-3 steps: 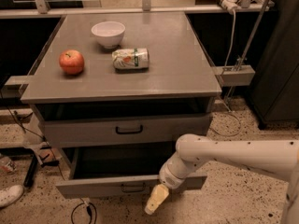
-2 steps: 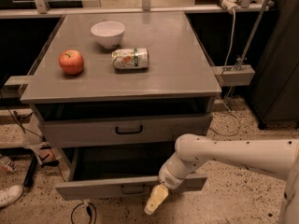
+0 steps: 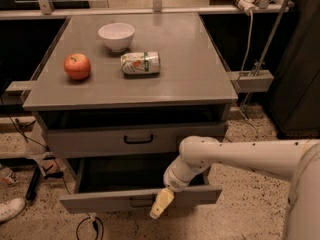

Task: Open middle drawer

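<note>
1. I see the claw (image 3: 161,204) low down, below the counter's front edge and a little right of its middle. It hangs in front of the middle drawer (image 3: 100,203).
2. I cannot tell whether the claw is wide or narrow. Only its cream-coloured tip shows, pointing down and to the left.
3. The middle drawer stands open, its grey front panel well forward of the counter's front edge and its dark inside showing from above.
4. The claw overlaps the upper part of that front panel, just right of the drawer's small black handle (image 3: 140,202). I cannot make out whether it touches the handle or the panel.
5. The white arm (image 3: 235,156) comes in from the right and crosses above the drawer's right front corner. It bends down at a rounded joint to reach the claw.
6. Above the open drawer sits another grey drawer (image 3: 90,143) with a black bar handle (image 3: 138,139). Its front is only slightly forward of the counter's front edge, with a dark gap over it.
7. On the grey counter (image 3: 200,69), a red apple (image 3: 76,66) rests near the left edge.
8. A white bowl (image 3: 116,36) stands toward the far edge, left of the middle.
9. A drink can (image 3: 140,63) lies on its side between the bowl and the front edge, just right of the apple but apart from it.
10. A white shoe (image 3: 10,209) lies on the speckled floor, to the left of the counter's left front corner.
</note>
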